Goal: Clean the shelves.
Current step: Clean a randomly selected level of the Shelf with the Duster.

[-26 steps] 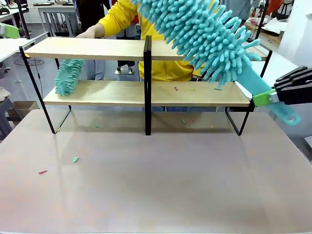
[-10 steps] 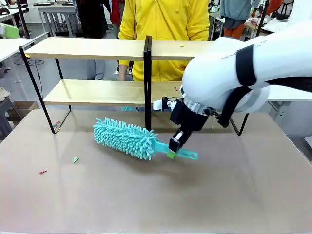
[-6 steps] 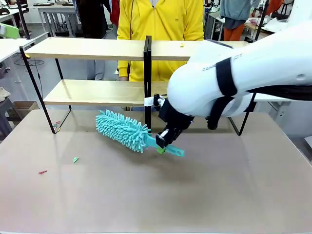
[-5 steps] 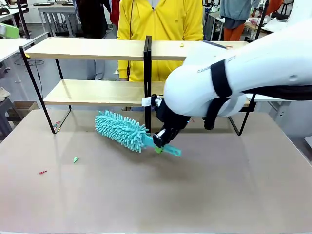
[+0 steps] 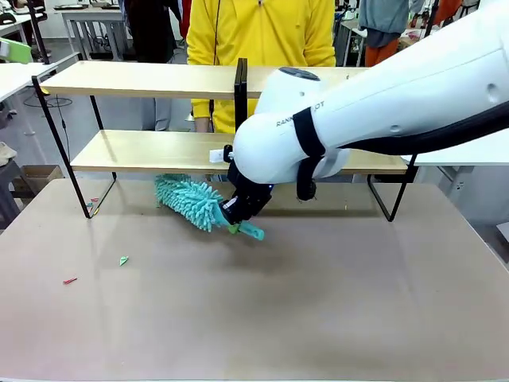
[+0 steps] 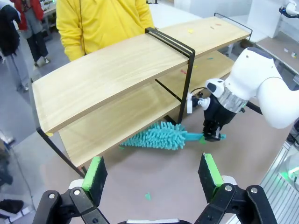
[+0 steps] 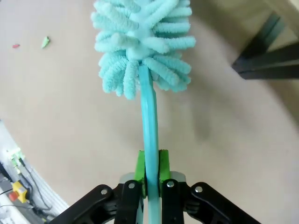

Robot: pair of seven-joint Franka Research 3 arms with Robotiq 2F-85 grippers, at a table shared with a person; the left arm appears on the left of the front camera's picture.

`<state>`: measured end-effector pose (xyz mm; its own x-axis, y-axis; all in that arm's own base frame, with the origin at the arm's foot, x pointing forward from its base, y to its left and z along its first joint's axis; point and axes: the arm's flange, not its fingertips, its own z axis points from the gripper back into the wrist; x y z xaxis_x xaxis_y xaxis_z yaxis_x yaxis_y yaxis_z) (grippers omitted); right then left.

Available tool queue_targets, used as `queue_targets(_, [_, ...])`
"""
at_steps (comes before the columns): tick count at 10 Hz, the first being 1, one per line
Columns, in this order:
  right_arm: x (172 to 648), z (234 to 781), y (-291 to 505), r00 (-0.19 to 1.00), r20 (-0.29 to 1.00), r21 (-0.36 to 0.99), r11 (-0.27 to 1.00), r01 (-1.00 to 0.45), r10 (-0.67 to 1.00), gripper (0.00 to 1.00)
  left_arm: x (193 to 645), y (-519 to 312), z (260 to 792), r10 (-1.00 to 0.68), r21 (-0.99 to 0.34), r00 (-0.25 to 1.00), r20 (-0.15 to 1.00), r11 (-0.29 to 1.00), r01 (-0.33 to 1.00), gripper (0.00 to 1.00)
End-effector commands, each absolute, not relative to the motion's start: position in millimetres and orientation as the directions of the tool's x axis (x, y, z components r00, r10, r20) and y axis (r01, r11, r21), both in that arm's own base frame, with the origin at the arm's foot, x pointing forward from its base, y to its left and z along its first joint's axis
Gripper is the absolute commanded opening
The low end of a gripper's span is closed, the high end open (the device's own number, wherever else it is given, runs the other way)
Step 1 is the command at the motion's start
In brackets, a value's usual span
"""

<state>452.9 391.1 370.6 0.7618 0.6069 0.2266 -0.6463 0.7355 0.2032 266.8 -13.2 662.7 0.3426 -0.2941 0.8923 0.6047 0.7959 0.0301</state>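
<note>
The shelves (image 5: 143, 78) stand at the table's far side: two long light-wood boards on a black frame with a central upright (image 5: 241, 119). My right gripper (image 5: 233, 225) is shut on the handle of a teal fluffy duster (image 5: 187, 200). The duster's head lies low on the tabletop, pushed under the lower board (image 5: 151, 150) left of the upright. The right wrist view shows the green pads (image 7: 140, 168) clamping the handle, with the duster (image 7: 140, 39) pointing away. My left gripper (image 6: 153, 171) hangs open and high, looking down on the shelves (image 6: 112, 70), the duster (image 6: 156, 136) and the right gripper (image 6: 210, 136).
A person in a yellow top (image 5: 262, 32) stands behind the shelves. Small scraps lie on the grey-brown tabletop: a green one (image 5: 123, 259), a red one (image 5: 70, 280), more by the frame's left leg (image 5: 94, 205). Bits also lie on the upper board (image 6: 189, 31).
The right arm came down from the upper shelf and swept the duster leftward along the tabletop; its head now sits under the lower board. The person's own duster is gone from the left.
</note>
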Motion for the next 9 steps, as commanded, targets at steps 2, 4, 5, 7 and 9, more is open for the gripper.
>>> queue_targets(2, [451,373,432,0.760,0.147,0.217,0.729,-0.649,0.633,0.12,266,-15,663,-0.291,0.032,0.347,0.891,0.805,0.593,1.00])
queue_targets(4, [454,372,457,0.750,0.169,0.204,0.722,-0.662,0.640,0.12,266,-15,663,-0.291,0.032,0.347,0.891,0.805,0.593,1.00])
queue_targets(5, [453,371,464,0.739,0.173,0.206,0.710,-0.673,0.651,0.12,266,-15,663,-0.291,0.032,0.347,0.891,0.805,0.593,1.00])
queue_targets(7, [459,371,485,0.725,0.165,0.206,0.695,-0.689,0.669,0.12,266,-15,663,-0.291,0.032,0.347,0.891,0.805,0.593,1.00])
queue_targets(9, [462,375,503,0.704,0.177,0.201,0.675,-0.710,0.688,0.12,266,-15,663,-0.291,0.032,0.347,0.891,0.805,0.593,1.00])
